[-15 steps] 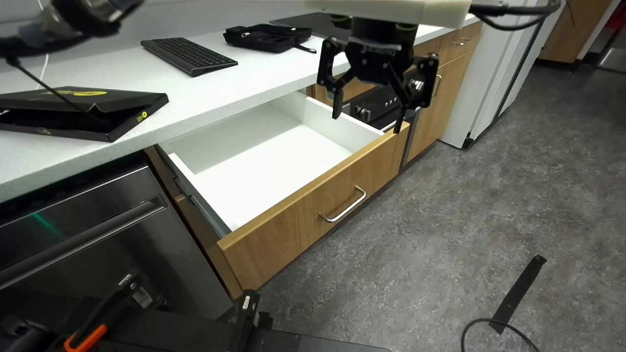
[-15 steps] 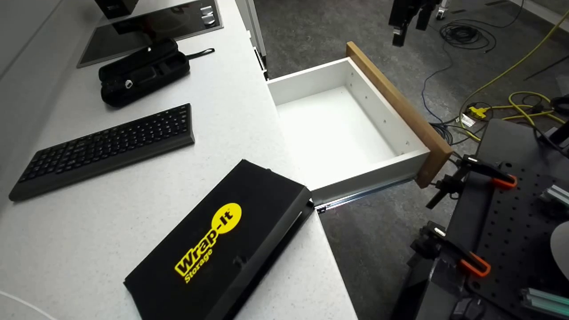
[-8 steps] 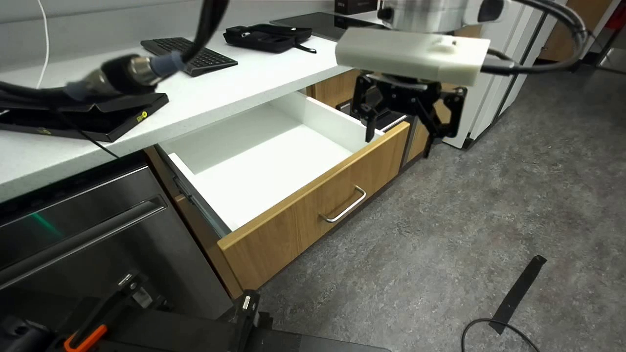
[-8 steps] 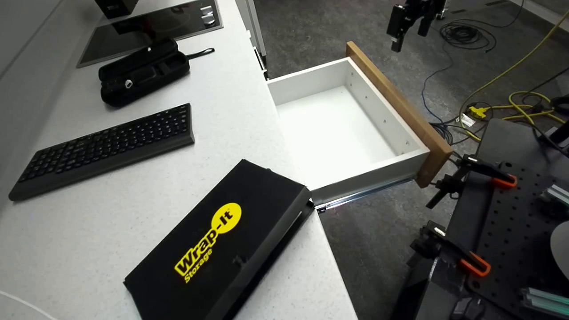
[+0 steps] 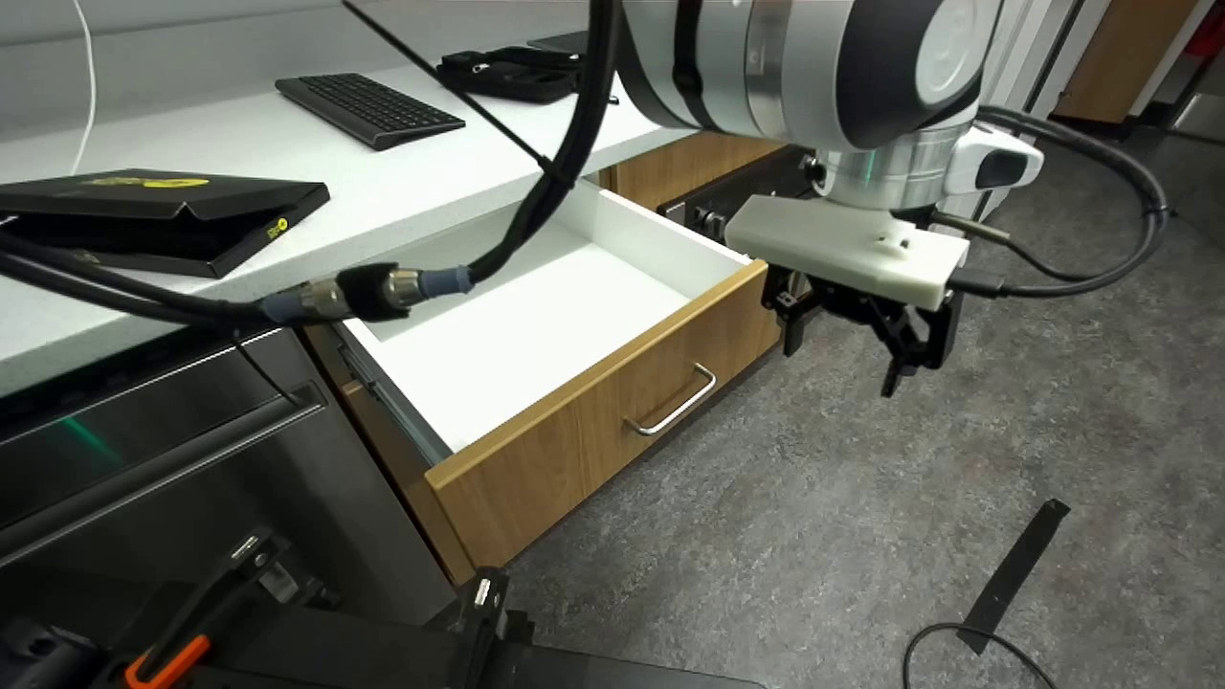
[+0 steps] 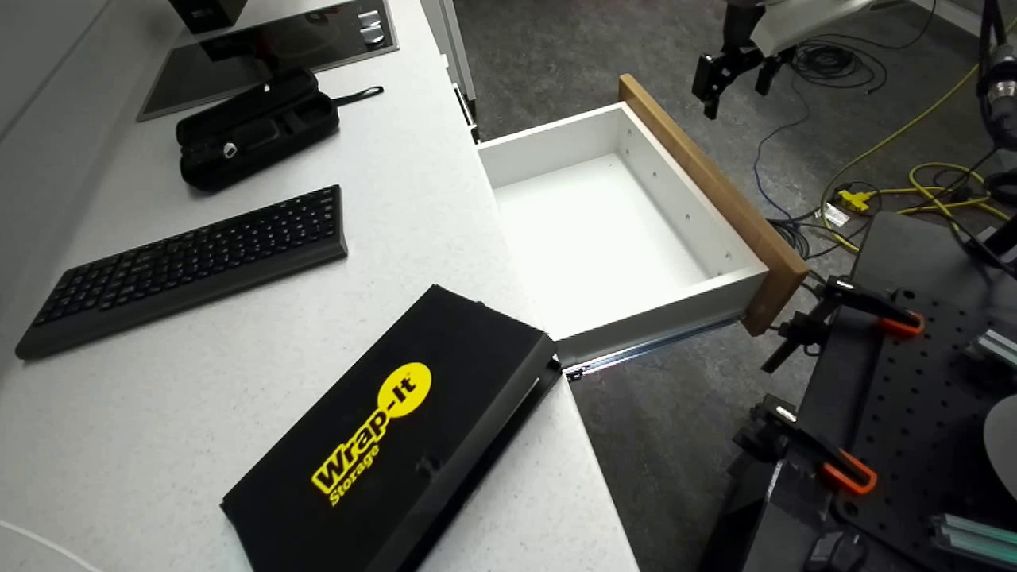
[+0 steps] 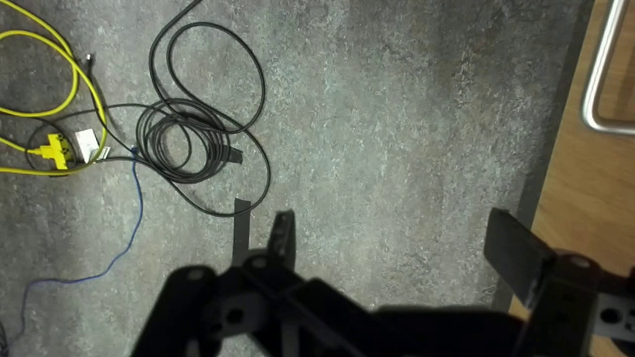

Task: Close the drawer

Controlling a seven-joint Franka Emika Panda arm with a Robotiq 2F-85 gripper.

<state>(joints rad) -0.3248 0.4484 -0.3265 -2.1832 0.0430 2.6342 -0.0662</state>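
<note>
The oak-fronted drawer (image 5: 574, 431) projects past the front edge of the worktop (image 6: 417, 222), its closing seemingly yet to begin, the Robotiq gripper (image 5: 841, 370) spread beyond it.

My jaws: spread wide above grey floor (image 7: 377, 163)
Drawer (image 7: 590, 198): wooden, along my right
Handle (image 7: 601, 59): silver, upper right
Black cable (image 7: 201, 119): coiled, left
Yellow cord (image 7: 93, 90): far left
</note>
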